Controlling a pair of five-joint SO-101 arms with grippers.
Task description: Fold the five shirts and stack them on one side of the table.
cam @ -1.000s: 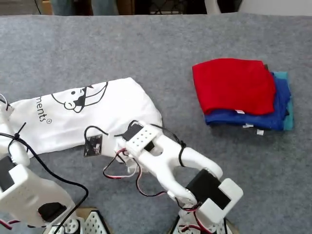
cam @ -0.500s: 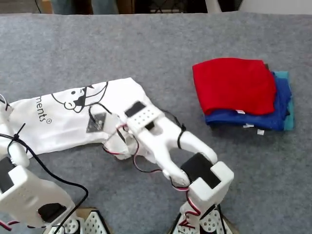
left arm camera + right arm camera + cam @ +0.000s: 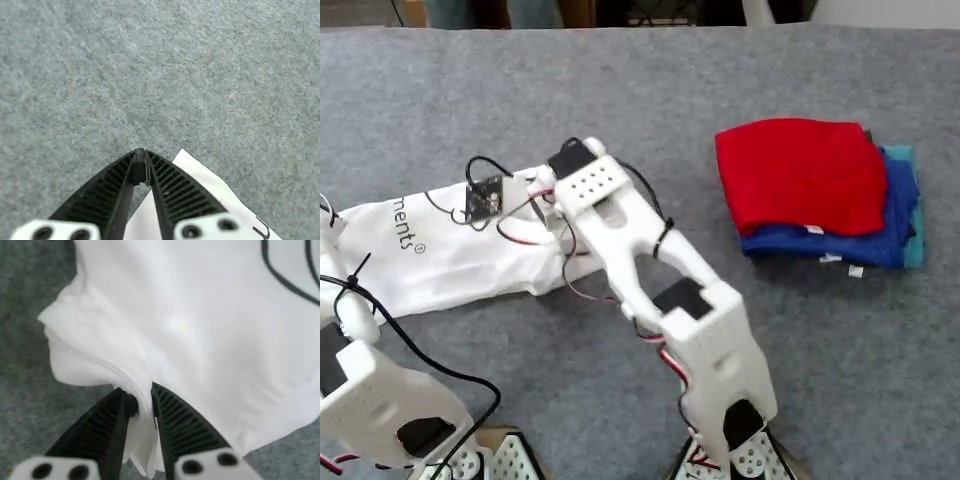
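On the tabletop [image 3: 670, 90], left half: spread shirt [image 3: 430, 255]. Right side, well apart: stack of folded shirts [image 3: 810, 190]. At the spread shirt's right end: right hand [image 3: 142, 390]; beside its left corner: left hand [image 3: 141, 157].

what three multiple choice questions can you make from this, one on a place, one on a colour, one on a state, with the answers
1. Where on the table, in the high view, is the folded stack?
A) left side
B) right side
C) between the arm bases

2. Which colour is the stack's top shirt?
A) red
B) blue
C) teal

3. What state is the right gripper in?
A) open over bare table
B) shut on the top shirt of the stack
C) shut on the white shirt

Answers:
1 B, the stack sits to the right of the arms.
2 A, the red shirt covers the others.
3 C, its wrist view shows white cloth pinched between the fingers.
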